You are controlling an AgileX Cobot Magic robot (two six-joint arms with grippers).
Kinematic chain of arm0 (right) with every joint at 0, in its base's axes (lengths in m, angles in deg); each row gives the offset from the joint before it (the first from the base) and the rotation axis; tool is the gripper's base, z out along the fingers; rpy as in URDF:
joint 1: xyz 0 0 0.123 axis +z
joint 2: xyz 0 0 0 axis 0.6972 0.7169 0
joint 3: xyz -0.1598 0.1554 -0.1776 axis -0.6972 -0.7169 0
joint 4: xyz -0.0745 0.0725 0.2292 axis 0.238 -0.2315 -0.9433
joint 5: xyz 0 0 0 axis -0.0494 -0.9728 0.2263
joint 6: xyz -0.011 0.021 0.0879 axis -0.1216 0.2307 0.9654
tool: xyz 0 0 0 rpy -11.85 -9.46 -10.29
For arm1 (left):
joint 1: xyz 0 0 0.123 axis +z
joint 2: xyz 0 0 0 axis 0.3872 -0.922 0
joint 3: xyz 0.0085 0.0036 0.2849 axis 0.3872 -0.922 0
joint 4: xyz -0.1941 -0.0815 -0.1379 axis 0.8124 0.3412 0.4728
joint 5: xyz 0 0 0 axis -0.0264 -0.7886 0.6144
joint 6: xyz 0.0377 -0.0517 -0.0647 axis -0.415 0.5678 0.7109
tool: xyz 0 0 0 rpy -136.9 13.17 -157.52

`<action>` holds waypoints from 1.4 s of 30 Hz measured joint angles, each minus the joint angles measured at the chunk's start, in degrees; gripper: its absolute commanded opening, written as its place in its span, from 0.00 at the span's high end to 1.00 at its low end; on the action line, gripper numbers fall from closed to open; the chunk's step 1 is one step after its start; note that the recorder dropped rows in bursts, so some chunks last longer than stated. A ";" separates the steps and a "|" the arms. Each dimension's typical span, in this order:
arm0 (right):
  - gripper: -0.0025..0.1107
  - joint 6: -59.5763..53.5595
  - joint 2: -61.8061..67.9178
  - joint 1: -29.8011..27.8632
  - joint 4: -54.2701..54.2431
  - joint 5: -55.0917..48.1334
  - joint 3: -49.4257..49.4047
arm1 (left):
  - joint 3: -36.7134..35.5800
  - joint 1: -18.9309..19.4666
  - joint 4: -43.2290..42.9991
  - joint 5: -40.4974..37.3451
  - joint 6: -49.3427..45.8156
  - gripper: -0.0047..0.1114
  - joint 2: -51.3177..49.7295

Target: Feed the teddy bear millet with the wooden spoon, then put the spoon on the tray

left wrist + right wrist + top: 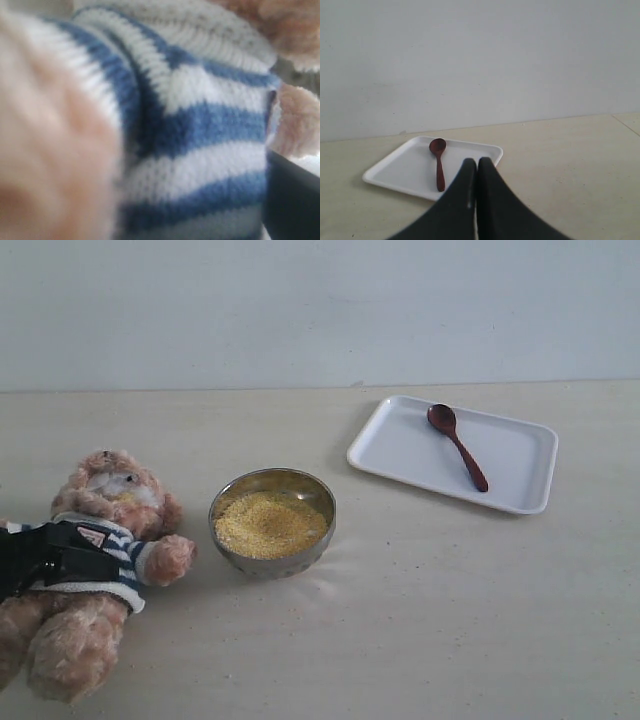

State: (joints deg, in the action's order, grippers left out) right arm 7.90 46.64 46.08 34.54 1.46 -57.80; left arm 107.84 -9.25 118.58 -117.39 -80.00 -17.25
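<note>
Slim dark-brown wooden spoon (458, 445) lies on white rectangular tray (520, 455), handle pointing toward closed right end effector (476, 162) — nearer arm; left end effector (60, 552) at striped-shirt plush bear (110, 480) — open.

Exterior overlooks the table (420, 640), sharing the tray (410, 450) with right wrist; left wrist seemingly presses the teddy bear (200, 130).
</note>
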 measured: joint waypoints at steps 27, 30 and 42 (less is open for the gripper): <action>0.98 0.10 0.00 0.00 0.00 0.00 0.00 | 5.77 0.00 -24.98 -1.82 20.47 0.17 19.49; 0.98 0.10 0.00 0.00 0.00 0.00 0.00 | 5.83 0.00 -26.14 -1.92 21.19 0.26 23.39; 0.98 0.10 0.00 0.00 0.00 0.00 0.00 | 5.83 0.00 -27.19 -5.11 23.28 0.91 39.18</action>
State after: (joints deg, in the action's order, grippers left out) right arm 8.00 46.64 46.08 34.54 1.46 -57.80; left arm 113.67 -9.25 91.39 -122.50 -56.72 21.93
